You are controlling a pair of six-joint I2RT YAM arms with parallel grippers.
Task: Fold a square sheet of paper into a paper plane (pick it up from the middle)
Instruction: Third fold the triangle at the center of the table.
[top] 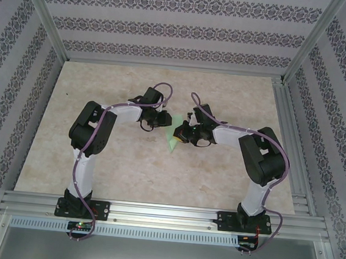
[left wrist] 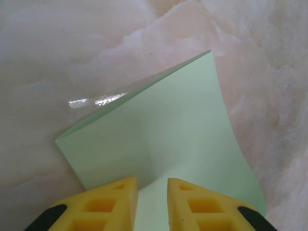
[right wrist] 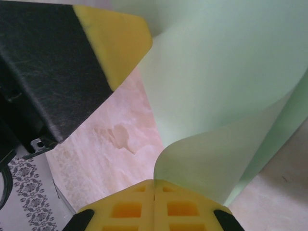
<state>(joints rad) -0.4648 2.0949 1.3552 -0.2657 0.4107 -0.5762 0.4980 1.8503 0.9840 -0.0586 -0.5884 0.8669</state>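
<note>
The square sheet of paper (top: 172, 140) is pale mint green and sits at the table's middle, between the two grippers. In the left wrist view the sheet (left wrist: 168, 130) lies folded over, with a faint crease running toward my left gripper (left wrist: 152, 182). That gripper's yellow fingers stand open just above it. My right gripper (right wrist: 154, 182) is shut on an edge of the sheet (right wrist: 226, 72), which curls up and away from the pinch. A left finger (right wrist: 118, 41) hangs over the sheet at the upper left of the right wrist view. From above, the left gripper (top: 163, 123) and right gripper (top: 180, 134) nearly meet. The paper plane is not finished yet.
The beige marbled tabletop (top: 103, 86) spreads wide around the paper. Aluminium rails run along the right side (top: 295, 135) and the near edge (top: 165, 214). Patterned walls close off the back and both sides.
</note>
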